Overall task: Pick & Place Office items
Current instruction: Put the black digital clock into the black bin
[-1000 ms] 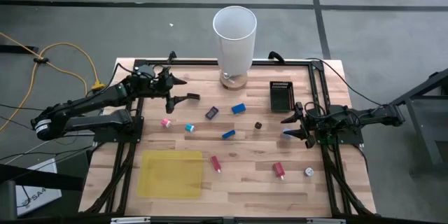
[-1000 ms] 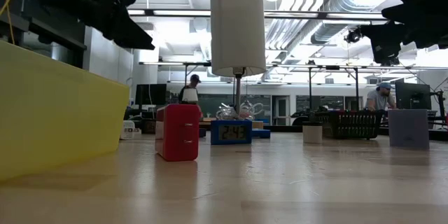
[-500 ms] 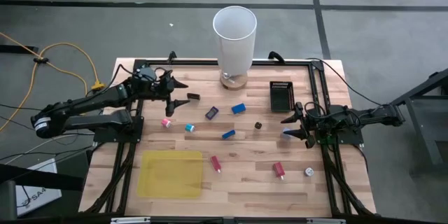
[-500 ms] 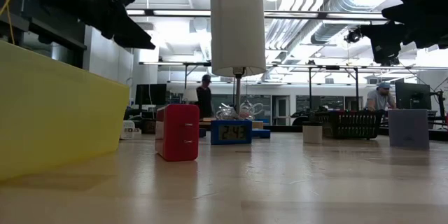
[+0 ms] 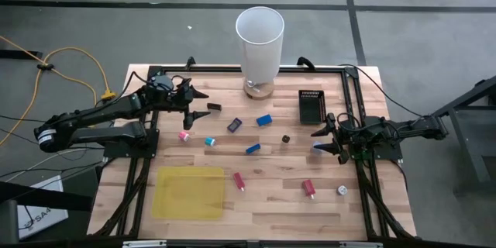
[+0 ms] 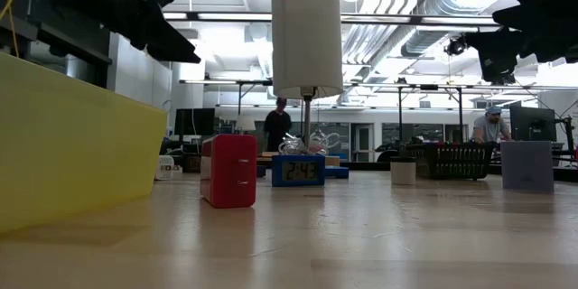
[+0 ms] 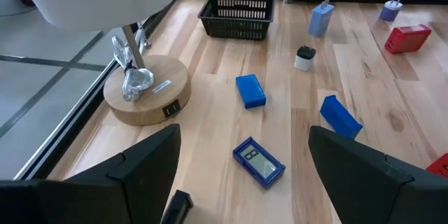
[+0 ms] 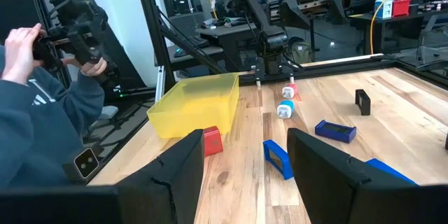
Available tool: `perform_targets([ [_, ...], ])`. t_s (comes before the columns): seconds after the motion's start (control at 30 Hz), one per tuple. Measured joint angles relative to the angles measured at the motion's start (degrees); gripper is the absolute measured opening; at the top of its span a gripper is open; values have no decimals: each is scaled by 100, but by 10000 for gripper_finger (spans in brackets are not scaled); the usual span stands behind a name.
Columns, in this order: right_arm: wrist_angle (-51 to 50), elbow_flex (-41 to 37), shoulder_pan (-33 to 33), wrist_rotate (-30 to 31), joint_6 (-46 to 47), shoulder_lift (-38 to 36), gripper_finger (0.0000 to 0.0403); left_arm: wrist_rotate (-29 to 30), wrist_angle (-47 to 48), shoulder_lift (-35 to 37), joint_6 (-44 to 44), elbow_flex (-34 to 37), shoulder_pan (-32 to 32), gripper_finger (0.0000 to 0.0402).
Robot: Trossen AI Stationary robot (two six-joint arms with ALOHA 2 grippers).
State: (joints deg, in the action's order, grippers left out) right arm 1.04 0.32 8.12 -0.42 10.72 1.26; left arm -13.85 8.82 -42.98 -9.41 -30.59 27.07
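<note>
Hovering above the worktop (image 5: pixel 310 217) at about 10 o'clock from its centre, the left tool (image 5: pixel 203 102) is released, jaws spread wide, nothing between them. A small black piece (image 5: pixel 214 108) lies just beside its tips. The right tool (image 5: pixel 323 141) sits at the 3 o'clock edge, also spread and empty, with a pale blue block (image 5: pixel 318 147) just beside it.

Office items are scattered across the middle, all loose on the wood:
- pink piece (image 5: pixel 184 135) and teal piece (image 5: pixel 210 141), at 5 to 6 o'clock of the left tool, near it
- dark purple clock-like block (image 5: pixel 234 125), blue block (image 5: pixel 264 120), second blue block (image 5: pixel 253 149), near centre
- small dark cylinder (image 5: pixel 285 138), at 9 o'clock of the right tool
- two red pieces (image 5: pixel 239 180) (image 5: pixel 308 188), toward 6 o'clock
- whitish round piece (image 5: pixel 341 191), at 5 o'clock

Handling, judged: all look like light, rigid plastic, not fragile. Smooth faces may slip, and the round ones could roll or tip when nudged. Blocks are best pinched across the short width on flat parallel sides, from straight above; cylinders across the diameter, low down.

Not task things: tall white cylinder on a wooden base (image 5: pixel 260 43) at 12 o'clock, black tray (image 5: pixel 310 106) at 2 o'clock, yellow bin (image 5: pixel 188 192) at 7 o'clock.
</note>
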Motion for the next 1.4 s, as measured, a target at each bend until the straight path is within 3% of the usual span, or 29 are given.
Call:
perform_targets([
  [0.43,0,1,0,-1,-2,-2,191,176,7,0,0,0,30,308],
  [0.63,0,1,0,0,-2,0,191,245,52,-117,0,0,329,308],
  [1.1,0,2,0,-1,-2,-2,191,-589,-231,-1329,-298,-71,1534,308],
  [1.4,0,2,-1,1,-2,-2,191,-767,781,-2162,-814,-1146,1768,308],
])
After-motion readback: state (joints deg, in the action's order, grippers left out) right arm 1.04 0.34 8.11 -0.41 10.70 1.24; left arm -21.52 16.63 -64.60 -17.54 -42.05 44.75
